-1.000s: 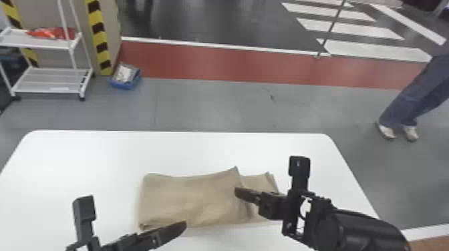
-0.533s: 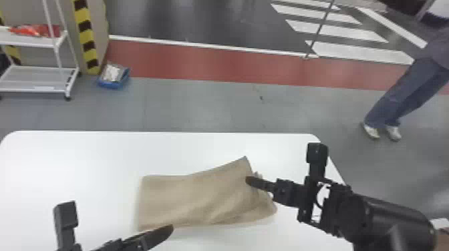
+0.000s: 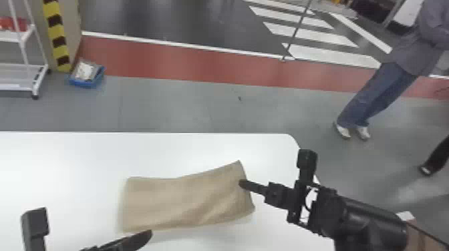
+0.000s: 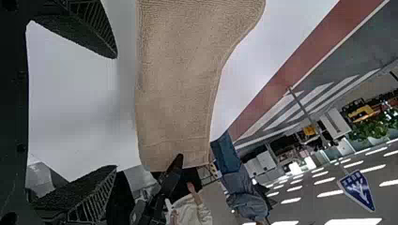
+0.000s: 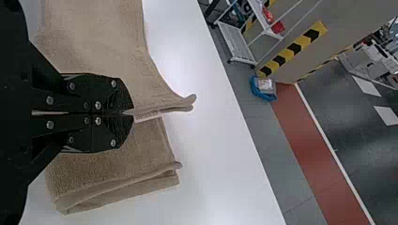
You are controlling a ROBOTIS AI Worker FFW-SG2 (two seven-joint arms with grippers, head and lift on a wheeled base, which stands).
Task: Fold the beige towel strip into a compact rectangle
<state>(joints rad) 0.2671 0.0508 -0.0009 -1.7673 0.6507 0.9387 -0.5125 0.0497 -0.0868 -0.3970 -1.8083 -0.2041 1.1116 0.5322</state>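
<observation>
The beige towel strip (image 3: pixel 187 200) lies lengthwise on the white table, its far right corner raised. At its right end, my right gripper (image 3: pixel 242 183) is shut on the towel's upper layer. In the right wrist view, the closed right gripper (image 5: pixel 131 114) pinches an edge of the towel (image 5: pixel 98 37) beside a pale label, with a folded lower layer beneath. My left gripper (image 3: pixel 143 235) is beside the towel's near left edge. In the left wrist view, the left gripper (image 4: pixel 116 112) stands open over the table, nothing between its fingers, alongside the towel (image 4: pixel 178 84).
The white table (image 3: pixel 66 160) has its far edge and rounded far right corner beyond the towel. On the floor past it are a blue bin (image 3: pixel 87 78) and a white shelf cart (image 3: pixel 20 76) at the left.
My right gripper has drawn the held layer rightward over the lower flap, which showed at the right end earlier. The head view has shifted right. My left gripper stays about in place over the table.
</observation>
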